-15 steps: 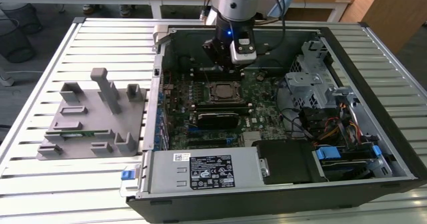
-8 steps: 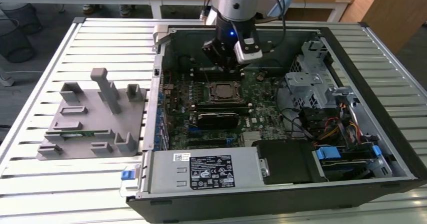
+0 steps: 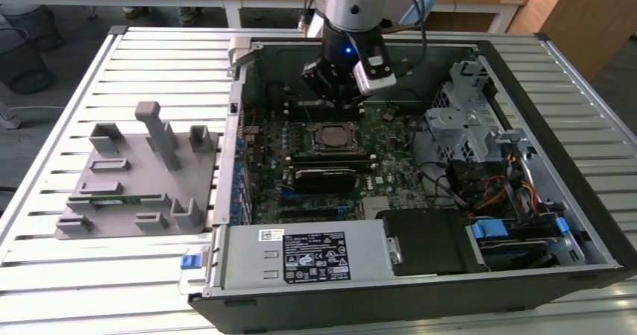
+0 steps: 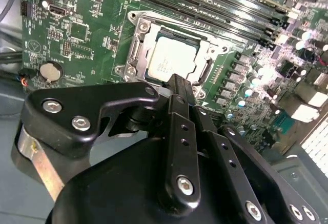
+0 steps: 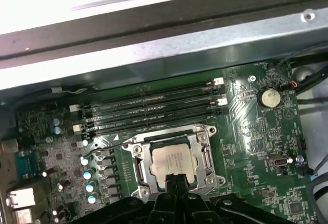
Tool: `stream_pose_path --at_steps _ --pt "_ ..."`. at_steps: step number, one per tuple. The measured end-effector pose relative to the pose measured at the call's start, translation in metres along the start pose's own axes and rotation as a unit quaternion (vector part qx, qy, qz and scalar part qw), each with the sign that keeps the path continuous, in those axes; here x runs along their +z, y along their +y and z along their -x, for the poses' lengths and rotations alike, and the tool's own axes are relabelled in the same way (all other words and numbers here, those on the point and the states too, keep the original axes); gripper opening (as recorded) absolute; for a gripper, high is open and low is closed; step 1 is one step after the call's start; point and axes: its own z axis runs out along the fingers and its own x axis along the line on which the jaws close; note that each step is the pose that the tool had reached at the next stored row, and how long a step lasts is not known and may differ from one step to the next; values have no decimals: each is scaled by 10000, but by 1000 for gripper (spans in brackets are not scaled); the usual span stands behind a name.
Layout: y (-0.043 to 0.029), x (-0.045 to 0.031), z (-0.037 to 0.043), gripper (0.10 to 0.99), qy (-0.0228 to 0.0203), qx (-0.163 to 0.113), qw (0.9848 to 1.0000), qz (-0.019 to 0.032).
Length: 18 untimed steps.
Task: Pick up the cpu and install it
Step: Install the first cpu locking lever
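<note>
The cpu lies flat in the metal-framed socket on the green motherboard, inside the open computer case. Both wrist views show its silver top, cpu and cpu, seated square inside the socket frame. My gripper hangs just above the board, right over the socket. Its black fingers are shut together with nothing between them, and their tips sit over the cpu, gripper.
A grey holding fixture with a green memory stick sits on the slatted table at the exterior view's left. A black block lies beside the socket. The memory slots, power supply, drive cage and case walls crowd the board.
</note>
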Motion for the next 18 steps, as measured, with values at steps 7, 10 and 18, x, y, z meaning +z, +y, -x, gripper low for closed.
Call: stream_pose_path --at_steps 7,10,18 --pt "0 17 0 106 3 -624 9980 3" --pt "0 22 0 106 4 -850 9964 0" --pt "-23 37 -121 106 0 -925 9957 5"
